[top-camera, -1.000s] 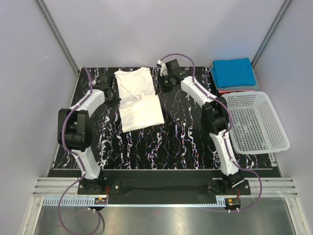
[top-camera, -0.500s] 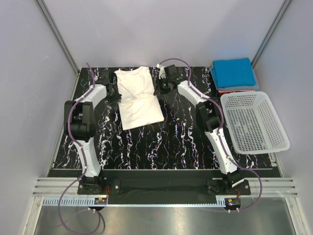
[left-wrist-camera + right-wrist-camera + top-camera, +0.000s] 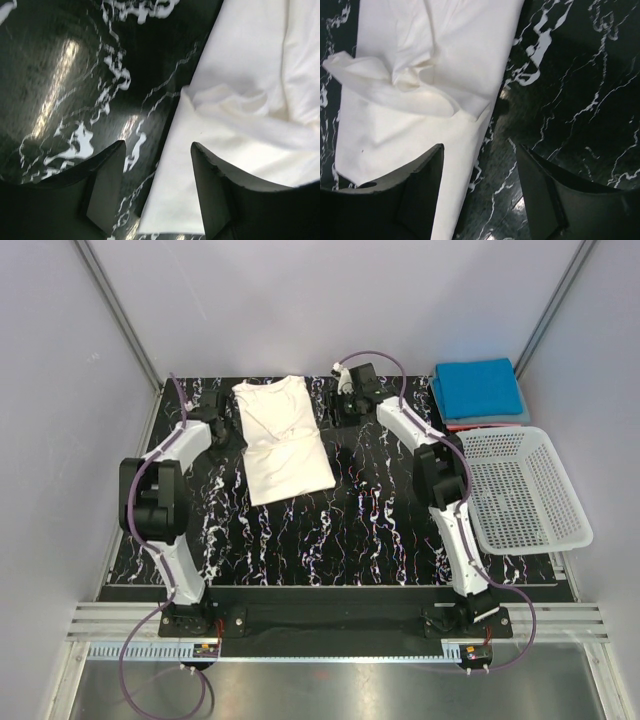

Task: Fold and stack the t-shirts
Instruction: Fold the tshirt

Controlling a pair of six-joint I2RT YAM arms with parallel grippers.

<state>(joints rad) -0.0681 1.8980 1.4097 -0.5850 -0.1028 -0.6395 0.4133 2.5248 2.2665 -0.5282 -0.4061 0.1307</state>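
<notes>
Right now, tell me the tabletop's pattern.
The tabletop is black with white marble veining, clearest in the right wrist view.

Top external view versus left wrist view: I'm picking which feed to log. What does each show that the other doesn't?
Only the top external view shows the folded bright blue t-shirt lying on a grey t-shirt, the white plastic lattice basket and the right gripper. Only the left wrist view shows, close up, the layered fold edge of the white cloth t-shirt and the gap in the open left gripper. Both show the white shirt, the left gripper and the black marbled tabletop.
</notes>
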